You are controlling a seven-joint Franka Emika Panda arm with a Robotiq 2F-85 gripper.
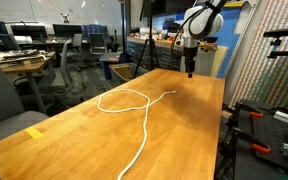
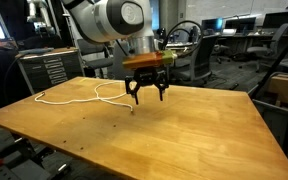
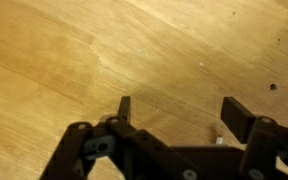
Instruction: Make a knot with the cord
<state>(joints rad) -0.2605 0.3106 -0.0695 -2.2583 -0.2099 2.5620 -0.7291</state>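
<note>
Cord (image 1: 147, 103) lies slack on the table (image 1: 199, 135), not knotted: one loose loop near the middle with the strand crossing itself once. A long tail runs on down the table's length, away from me, and out of the picture. A short end points back toward me. My claw (image 2: 147, 97) hangs well above the wood near my end of the table. It is spread wide and holds nothing; in the wrist view my fingers (image 3: 124, 108) have bare wood and the cord's short white end between them. The short end stops close by, the loop further out in front. The long axis follows the table, so my reach to the loop would go straight out along it. The only arm is mine. There is bare wood on both sides of the loop but one long edge is close. The risk, I judge, is dragging the loop open.
</note>
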